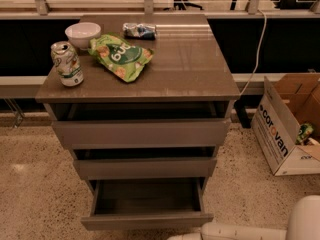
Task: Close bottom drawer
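The bottom drawer (147,220) is the lowest of three grey-brown drawers in a small cabinet (190,69). It stands pulled out far toward me, its empty box open to view. The middle drawer (145,168) and top drawer (142,133) are each out a little. My white arm (240,231) lies along the bottom edge of the camera view, reaching left just below and in front of the bottom drawer's front panel. My gripper is out of view past the bottom edge.
On the cabinet top are a soda can (66,64), a white bowl (82,34), a green chip bag (121,57) and a silver-and-blue can on its side. An open cardboard box (280,134) stands on the speckled floor at the right. A dark counter runs behind.
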You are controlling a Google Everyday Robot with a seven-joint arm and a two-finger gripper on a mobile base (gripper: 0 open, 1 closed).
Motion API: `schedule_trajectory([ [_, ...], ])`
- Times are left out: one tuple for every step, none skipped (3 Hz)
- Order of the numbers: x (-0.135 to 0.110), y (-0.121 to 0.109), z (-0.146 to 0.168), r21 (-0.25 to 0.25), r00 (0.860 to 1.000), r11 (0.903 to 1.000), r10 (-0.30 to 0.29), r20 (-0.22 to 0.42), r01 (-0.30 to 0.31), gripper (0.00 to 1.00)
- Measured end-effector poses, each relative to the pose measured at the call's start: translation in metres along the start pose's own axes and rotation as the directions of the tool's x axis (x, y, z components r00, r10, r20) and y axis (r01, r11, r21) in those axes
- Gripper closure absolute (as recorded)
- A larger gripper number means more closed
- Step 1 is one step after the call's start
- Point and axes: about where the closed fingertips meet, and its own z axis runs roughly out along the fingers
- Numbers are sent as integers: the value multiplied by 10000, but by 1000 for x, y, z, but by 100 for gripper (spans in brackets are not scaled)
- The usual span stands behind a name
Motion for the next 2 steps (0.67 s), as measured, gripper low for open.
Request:
schedule_trajectory([
  [-32, -12, -5, 650, 9957, 9978, 37, 928, -97, 100],
  [-66, -24, -12, 1231, 9827, 9921, 13, 1854, -246, 100],
])
